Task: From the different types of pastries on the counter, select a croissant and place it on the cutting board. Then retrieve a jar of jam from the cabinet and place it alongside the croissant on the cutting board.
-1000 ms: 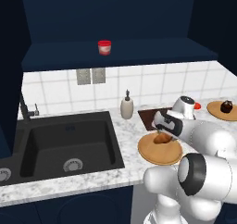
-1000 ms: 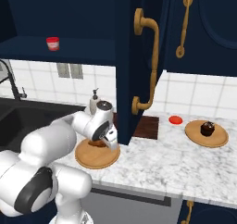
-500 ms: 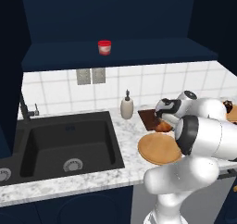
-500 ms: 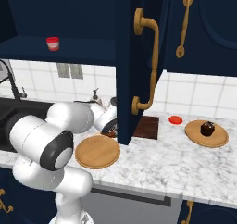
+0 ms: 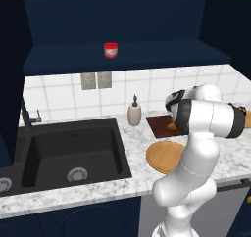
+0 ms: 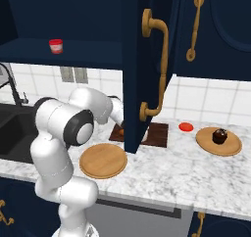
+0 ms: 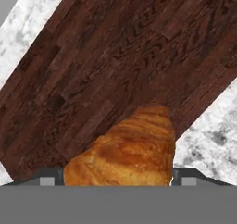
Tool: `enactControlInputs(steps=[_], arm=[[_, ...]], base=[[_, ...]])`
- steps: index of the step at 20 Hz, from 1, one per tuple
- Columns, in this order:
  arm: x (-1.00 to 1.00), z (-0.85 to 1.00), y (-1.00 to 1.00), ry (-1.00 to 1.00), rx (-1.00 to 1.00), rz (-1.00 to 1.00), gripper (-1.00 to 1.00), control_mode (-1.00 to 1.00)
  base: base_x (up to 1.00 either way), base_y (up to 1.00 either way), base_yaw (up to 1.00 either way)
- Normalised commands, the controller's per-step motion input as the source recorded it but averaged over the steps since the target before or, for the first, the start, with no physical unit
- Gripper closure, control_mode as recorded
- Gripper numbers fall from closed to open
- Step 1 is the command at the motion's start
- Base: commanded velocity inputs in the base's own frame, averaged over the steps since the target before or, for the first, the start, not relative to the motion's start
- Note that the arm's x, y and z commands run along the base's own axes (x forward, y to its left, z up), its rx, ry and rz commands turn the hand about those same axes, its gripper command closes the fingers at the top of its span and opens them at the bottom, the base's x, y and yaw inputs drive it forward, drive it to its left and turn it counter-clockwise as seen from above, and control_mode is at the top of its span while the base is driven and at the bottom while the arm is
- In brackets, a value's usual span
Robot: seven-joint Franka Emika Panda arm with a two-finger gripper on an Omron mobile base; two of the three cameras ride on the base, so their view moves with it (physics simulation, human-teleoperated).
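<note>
croissant (image 7: 125, 149) — golden-brown, flaky, ridged

- Even, soft rendered light; no glare or blur in any view.
- Bright toward twelve o'clock under the cabinet (image 5: 122, 15).
- Bright counter (image 6: 171, 167) at six o'clock carries faint shadows.

black sink (image 5: 73, 153), soap dispenser (image 5: 134, 113) – round wooden plates (image 6: 103, 160)

Dark grained wood cutting board (image 7: 106, 61), flaky golden croissant (image 7: 125, 153), veined marble counter (image 7: 208, 135).
</note>
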Motion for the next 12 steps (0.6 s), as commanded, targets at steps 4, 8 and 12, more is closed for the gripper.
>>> enactControlInputs(steps=[4, 8, 12], arm=[[0.5, -0.2, -0.56, 0.07, 0.0, -0.08, 1.0, -1.0], [0.33, -0.4, -0.65, 0.01, 0.0, -0.06, 1.0, -1.0], [0.31, -0.27, -0.26, 0.0, 0.04, -0.03, 1.0, -1.0]], base=[[0.0, 0.0, 0.0], [0.0, 0.0, 0.0], [0.0, 0.0, 0.0]])
